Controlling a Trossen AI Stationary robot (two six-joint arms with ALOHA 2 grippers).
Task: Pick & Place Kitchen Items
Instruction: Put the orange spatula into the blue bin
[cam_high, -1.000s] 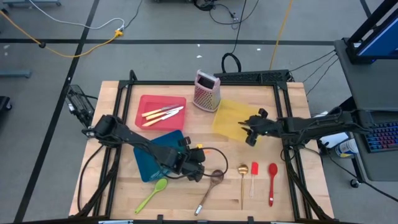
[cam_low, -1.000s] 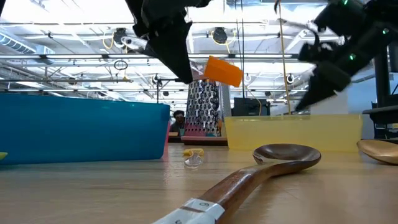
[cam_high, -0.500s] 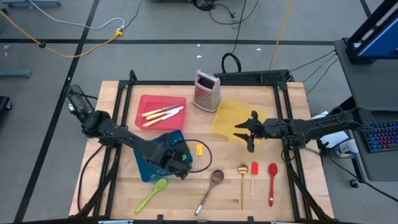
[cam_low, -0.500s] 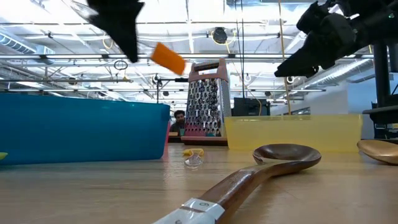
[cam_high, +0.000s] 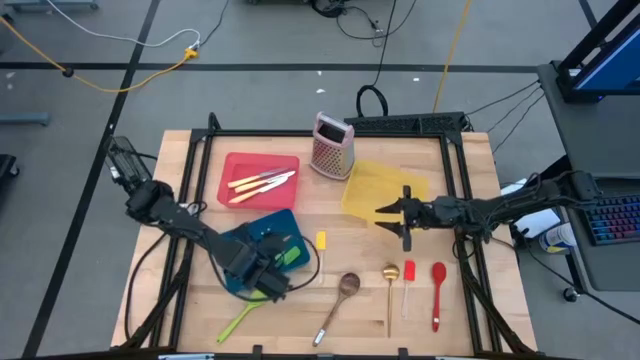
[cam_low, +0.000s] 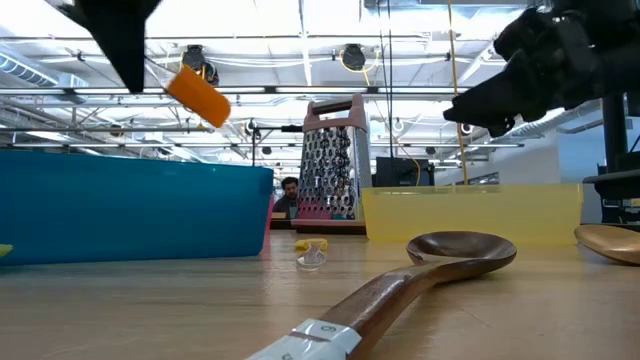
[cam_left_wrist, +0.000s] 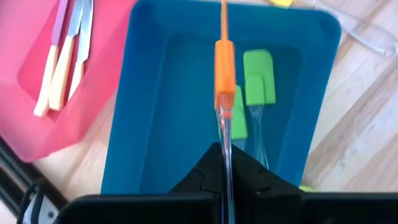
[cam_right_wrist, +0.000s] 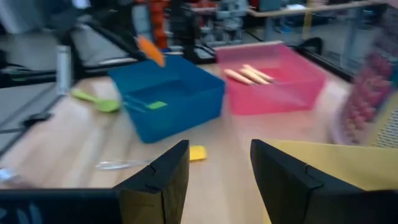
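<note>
Pink plastic marks the far-left tray (cam_high: 232, 165), where three cream-handled knives (cam_high: 262, 182) lie together. Just beside it sits the blue rectangular bin (cam_left_wrist: 149, 81), with two small green spatulas (cam_left_wrist: 258, 78) on its floor. The left gripper (cam_left_wrist: 225, 167) hangs over that bin, its fingers pressed together on the clear handle of an orange-bladed spatula (cam_left_wrist: 224, 74), the blade pointing out past the fingertips. The grip is partway up the handle, with the rest running back past the fingers, so the spatula could swing or slip on release and fall across the bin's rim rather than inside. A green spoon (cam_high: 243, 311) lies outside the bin's near corner. Further right on the wooden table (cam_high: 300, 320) wait a yellow spatula (cam_high: 320, 240), a wooden spoon (cam_high: 340, 295), a gold spoon (cam_high: 390, 290) and two red utensils (cam_high: 437, 290). The right gripper (cam_right_wrist: 219, 174) hovers, fingers spread and empty, at the yellow tray (cam_high: 370, 190).
</note>
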